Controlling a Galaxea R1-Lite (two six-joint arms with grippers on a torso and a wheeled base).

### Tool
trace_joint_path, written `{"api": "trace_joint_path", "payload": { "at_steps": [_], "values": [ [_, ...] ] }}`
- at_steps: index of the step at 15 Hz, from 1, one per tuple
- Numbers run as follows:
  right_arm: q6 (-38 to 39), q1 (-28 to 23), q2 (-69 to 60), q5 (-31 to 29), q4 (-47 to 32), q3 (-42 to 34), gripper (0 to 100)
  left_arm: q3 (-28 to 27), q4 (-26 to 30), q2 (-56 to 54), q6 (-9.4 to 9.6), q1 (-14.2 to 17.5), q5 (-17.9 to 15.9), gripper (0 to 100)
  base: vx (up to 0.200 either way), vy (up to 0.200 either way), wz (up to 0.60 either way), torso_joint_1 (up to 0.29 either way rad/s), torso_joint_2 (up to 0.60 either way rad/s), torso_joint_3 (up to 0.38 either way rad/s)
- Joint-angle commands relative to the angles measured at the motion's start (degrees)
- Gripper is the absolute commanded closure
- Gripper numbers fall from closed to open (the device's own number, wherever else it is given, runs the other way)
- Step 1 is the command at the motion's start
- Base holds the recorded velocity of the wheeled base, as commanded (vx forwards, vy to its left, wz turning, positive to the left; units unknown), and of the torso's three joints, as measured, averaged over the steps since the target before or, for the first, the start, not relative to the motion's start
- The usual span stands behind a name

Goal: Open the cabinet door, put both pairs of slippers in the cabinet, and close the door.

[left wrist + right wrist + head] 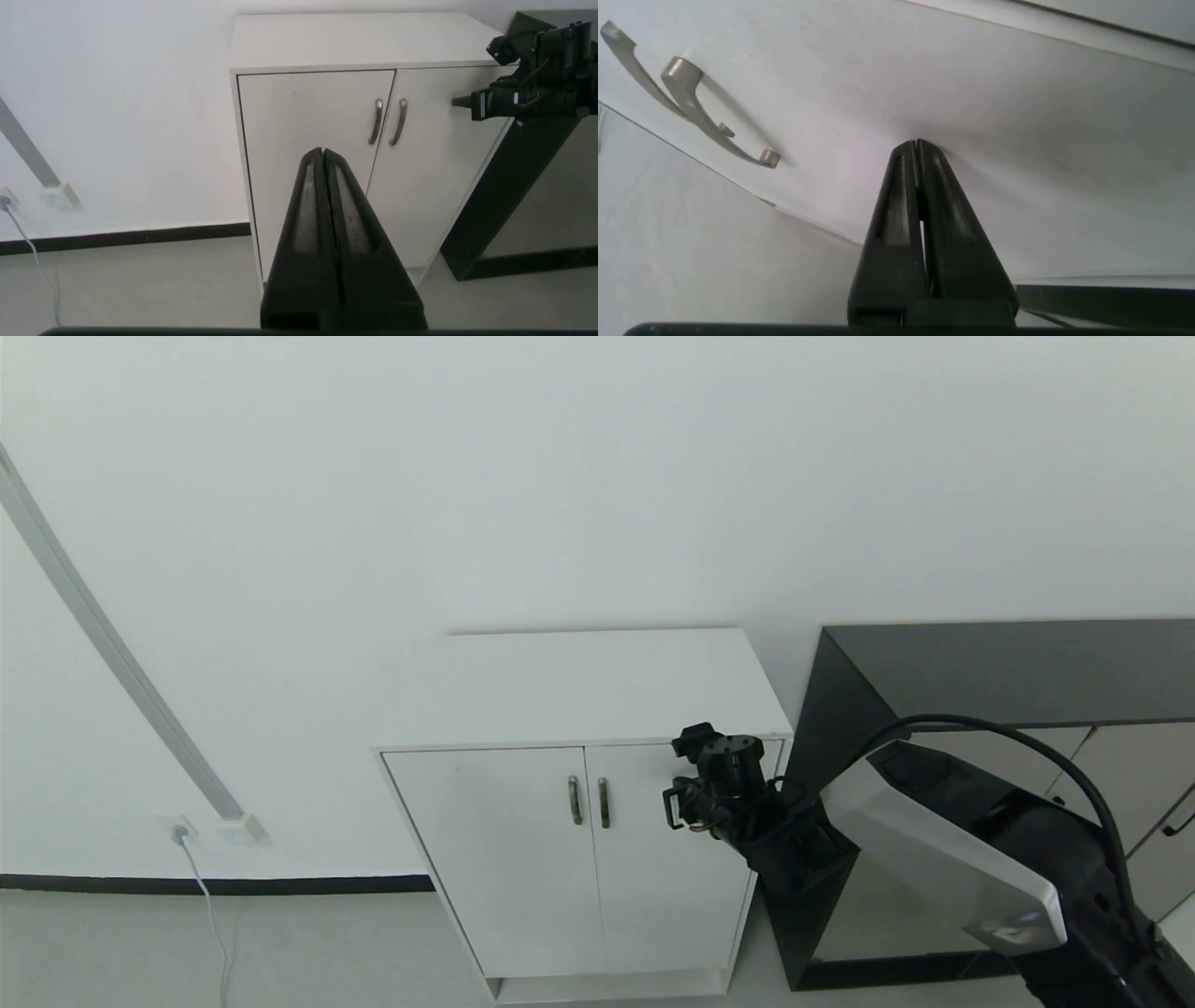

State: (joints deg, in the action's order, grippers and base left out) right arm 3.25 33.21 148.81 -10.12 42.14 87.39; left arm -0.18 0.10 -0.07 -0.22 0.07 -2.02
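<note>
Cabinet (579, 859): white, smooth, boxy, head view centre, both doors shut; two curved brushed-metal handles (575, 800) flank door seam. Right gripper (670, 807) fingers together, near right door, 3 o'clock of handles. Left gripper (322, 154) likewise pressed together, facing cabinet. Matte white wall (373, 523), grey floor (280, 952); dark glossy unit (934, 672) at cabinet's 3 o'clock, socket (177, 829) at 9 o'clock.

It was a bare indoor room, sparsely furnished; home or test space could not be told. A plain white wall (467, 476) met a grey floor (280, 952) along a dark skirting strip (215, 883). A white two-door cabinet (504, 859) stood against the wall, with a dark grey cabinet (1008, 667) just right of it. Farther left, a wall socket (177, 831) with a white cable (213, 919) sat beneath a slanting cable duct (103, 635).
</note>
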Motion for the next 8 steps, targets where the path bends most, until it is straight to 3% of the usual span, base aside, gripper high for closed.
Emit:
{"api": "trace_joint_path", "payload": {
  "at_steps": [1,8],
  "values": [
    [0.0,-0.3,0.1,0.0,0.1,0.1,100,0.0,0.0,0.1,-0.04,0.0,0.0,100,0.000,0.000,0.00,0.000,0.00,0.000],
    [0.3,-1.2,-0.2,0.0,0.4,0.3,100,0.0,0.0,0.1,0.04,0.0,0.0,100,0.000,0.000,0.00,0.000,0.00,0.000]
  ]
}}
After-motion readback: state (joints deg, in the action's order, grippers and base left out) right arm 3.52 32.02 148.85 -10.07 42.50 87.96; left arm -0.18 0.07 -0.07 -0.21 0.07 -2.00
